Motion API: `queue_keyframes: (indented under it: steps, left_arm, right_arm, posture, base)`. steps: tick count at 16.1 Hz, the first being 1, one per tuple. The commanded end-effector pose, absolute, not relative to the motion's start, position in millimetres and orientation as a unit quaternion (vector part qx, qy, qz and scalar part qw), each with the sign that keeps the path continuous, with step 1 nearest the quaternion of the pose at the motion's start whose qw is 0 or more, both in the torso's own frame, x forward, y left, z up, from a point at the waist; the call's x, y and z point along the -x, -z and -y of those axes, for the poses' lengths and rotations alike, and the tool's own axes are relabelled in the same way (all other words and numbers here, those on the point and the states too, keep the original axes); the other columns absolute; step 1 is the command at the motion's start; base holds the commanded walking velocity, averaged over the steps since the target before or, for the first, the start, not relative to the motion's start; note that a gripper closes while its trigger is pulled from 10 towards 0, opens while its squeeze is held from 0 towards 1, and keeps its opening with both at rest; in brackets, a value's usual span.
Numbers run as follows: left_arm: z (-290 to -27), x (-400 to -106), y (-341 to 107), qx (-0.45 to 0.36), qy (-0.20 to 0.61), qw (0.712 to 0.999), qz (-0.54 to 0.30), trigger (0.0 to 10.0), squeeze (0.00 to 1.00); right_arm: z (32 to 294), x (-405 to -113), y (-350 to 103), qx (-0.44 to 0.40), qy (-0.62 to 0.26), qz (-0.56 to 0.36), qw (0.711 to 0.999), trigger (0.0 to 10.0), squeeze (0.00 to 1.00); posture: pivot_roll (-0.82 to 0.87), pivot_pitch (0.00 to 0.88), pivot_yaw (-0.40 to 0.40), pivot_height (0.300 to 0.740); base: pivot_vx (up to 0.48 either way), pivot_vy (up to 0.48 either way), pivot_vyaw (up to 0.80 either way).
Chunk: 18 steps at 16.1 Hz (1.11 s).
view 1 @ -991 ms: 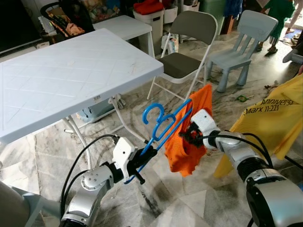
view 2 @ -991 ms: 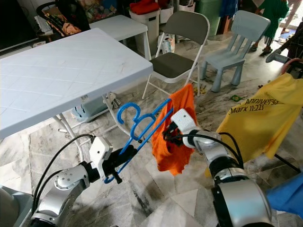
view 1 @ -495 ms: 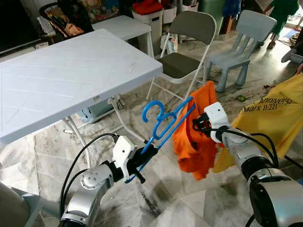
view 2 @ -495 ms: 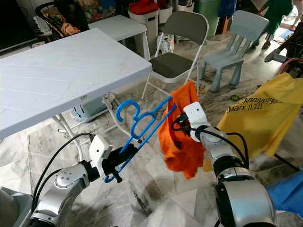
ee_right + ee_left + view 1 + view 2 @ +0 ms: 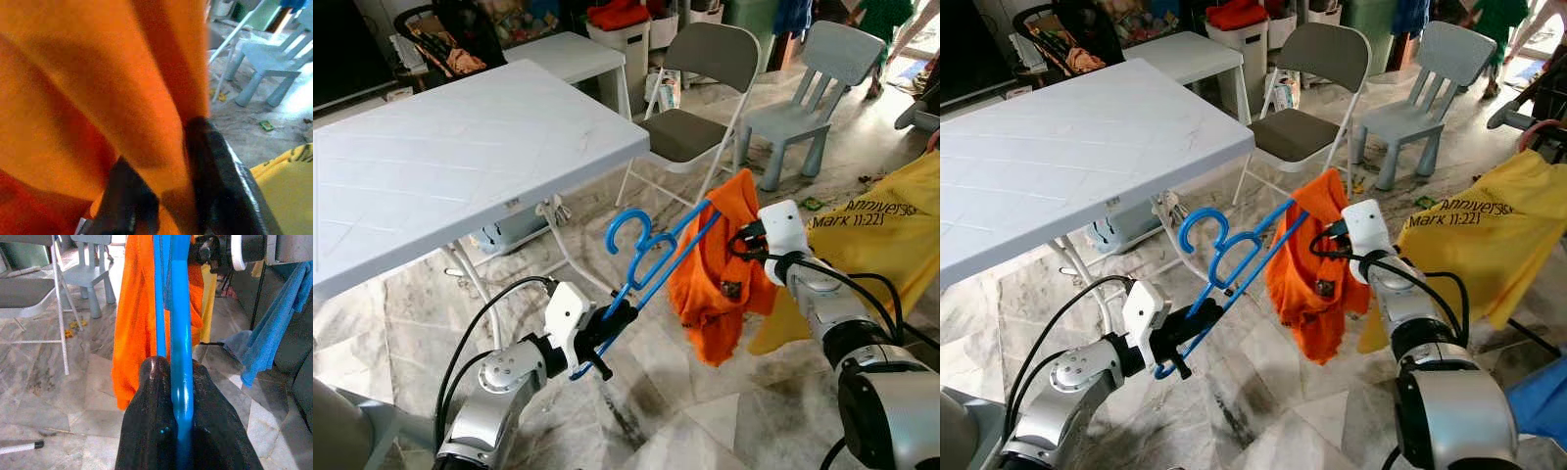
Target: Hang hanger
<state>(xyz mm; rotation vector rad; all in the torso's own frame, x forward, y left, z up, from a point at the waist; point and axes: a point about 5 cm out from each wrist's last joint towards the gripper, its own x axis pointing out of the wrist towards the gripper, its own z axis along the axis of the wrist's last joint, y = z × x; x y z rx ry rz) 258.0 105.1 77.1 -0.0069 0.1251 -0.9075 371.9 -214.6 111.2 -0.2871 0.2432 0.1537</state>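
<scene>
Left gripper is clamped on the lower end of the blue hanger, low over the marble floor; in the left wrist view its fingers pinch the blue bar between them. The hanger slants up and rightward in mid-air, hook end beside the corner of the white plastic surface, far end buried in the orange shirt. The shirt hangs draped off that end, clear of the floor. Right gripper holds the shirt's cloth; the right wrist view shows orange fabric pinched between its fingers. Behind stand a grey folding chair and a pale blue child's chair. Yellow shirt hangs at far right.
</scene>
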Motion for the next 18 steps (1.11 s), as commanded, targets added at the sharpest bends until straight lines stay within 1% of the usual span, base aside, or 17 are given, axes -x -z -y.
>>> queue_keyframes:
  steps: [1,4,6,8,10,12,15,17,18]
  left_arm:
    - [-109.4,-259.4,-85.0,-0.003,0.435,0.9,-0.043,0.0,0.0]
    - [-110.6,-259.9,-81.6,-0.006,0.427,0.903,-0.048,0.0,0.0]
    - [-113.8,-257.5,-74.6,-0.014,0.415,0.907,-0.061,0.0,0.0]
    - [-118.0,-252.4,-66.8,-0.026,0.414,0.906,-0.081,0.0,0.0]
    - [-122.4,-243.5,-58.5,-0.044,0.428,0.896,-0.108,0.0,0.0]
    - [-125.3,-230.8,-56.6,-0.044,0.456,0.88,-0.126,0.0,0.0]
    - [-132.8,-215.9,-60.0,-0.015,0.479,0.866,-0.142,0.0,0.0]
    - [-138.1,-211.0,-63.5,0.028,0.469,0.871,-0.143,0.0,0.0]
    - [-140.7,-212.7,-66.4,0.04,0.449,0.883,-0.13,0.0,0.0]
  right_arm:
    - [213.9,-379.8,-129.4,0.133,-0.065,-0.084,0.985,0.0,0.0]
    - [215.1,-383.3,-142.2,0.115,-0.056,-0.047,0.991,0.0,0.0]
    - [220.7,-388.8,-165.5,0.077,-0.026,0.01,0.997,0.0,0.0]
    - [221.5,-393.3,-186.8,0.052,-0.011,0.057,0.997,0.0,0.0]
    - [221.0,-398.7,-208.9,0.038,0.021,0.092,0.995,0.0,0.0]
    - [226.6,-403.2,-219.9,0.042,0.084,0.082,0.992,0.0,0.0]
    - [239.4,-401.3,-212.9,0.058,0.149,0.051,0.986,0.0,0.0]
    - [238.5,-399.1,-200.0,0.065,0.148,0.029,0.986,0.0,0.0]
    - [237.0,-397.9,-193.6,0.069,0.14,0.019,0.988,0.0,0.0]
  posture:
    - [-0.11,0.0,0.085,0.74]
    - [-0.11,0.0,0.081,0.74]
    - [-0.11,0.0,0.08,0.74]
    - [-0.11,0.0,0.08,0.74]
    - [-0.11,0.0,0.084,0.74]
    - [-0.11,0.0,0.084,0.74]
    - [-0.1,0.0,0.072,0.74]
    - [-0.09,0.0,0.067,0.74]
    - [-0.09,0.0,0.065,0.74]
  base:
    - [0.0,0.0,0.0]
    - [0.0,0.0,0.0]
    - [0.0,0.0,0.0]
    - [0.0,0.0,0.0]
    - [0.0,0.0,0.0]
    - [0.0,0.0,0.0]
    - [0.0,0.0,0.0]
    - [0.0,0.0,0.0]
    - [0.0,0.0,0.0]
